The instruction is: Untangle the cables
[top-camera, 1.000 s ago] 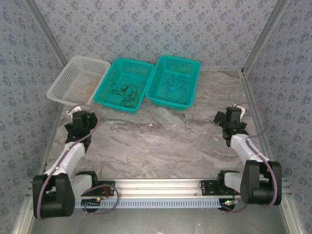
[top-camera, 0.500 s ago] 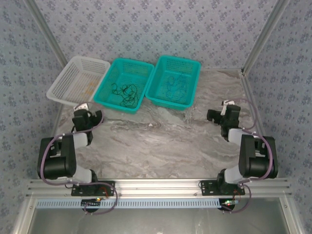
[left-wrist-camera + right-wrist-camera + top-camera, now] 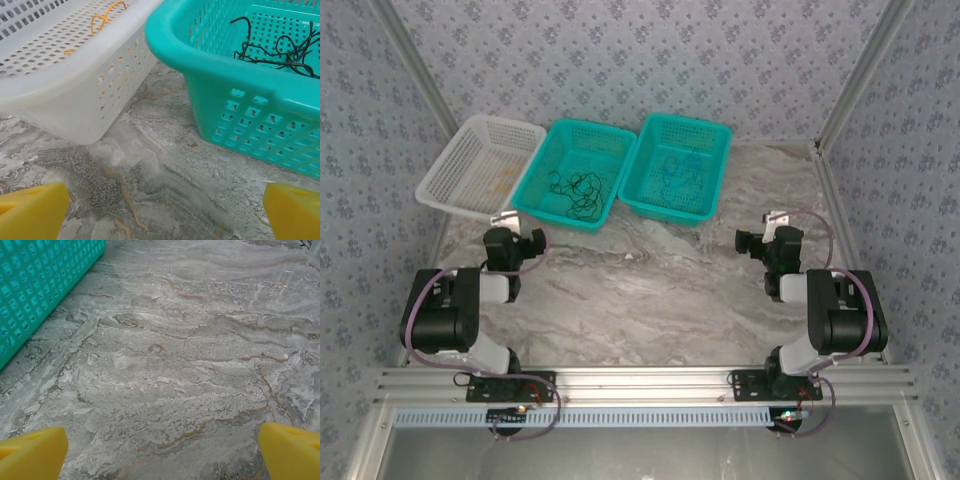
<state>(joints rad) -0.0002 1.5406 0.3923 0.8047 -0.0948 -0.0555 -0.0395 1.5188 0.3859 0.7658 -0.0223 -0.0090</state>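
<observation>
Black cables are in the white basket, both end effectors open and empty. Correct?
No. The black cables lie in the middle teal basket, not the white basket, as the top external view shows. The left end effector and right end effector are open and empty.

The table [image 3: 650, 290] is grey like stone, with wavy white and brown lines. Walls [image 3: 620, 60] stand at its far edge and both sides, covered in pale blue paper with little flowers. Shiny metal posts [image 3: 855, 75] rise from the far corners. A silver rail [image 3: 640, 378] runs along the near edge. The light is soft.
</observation>
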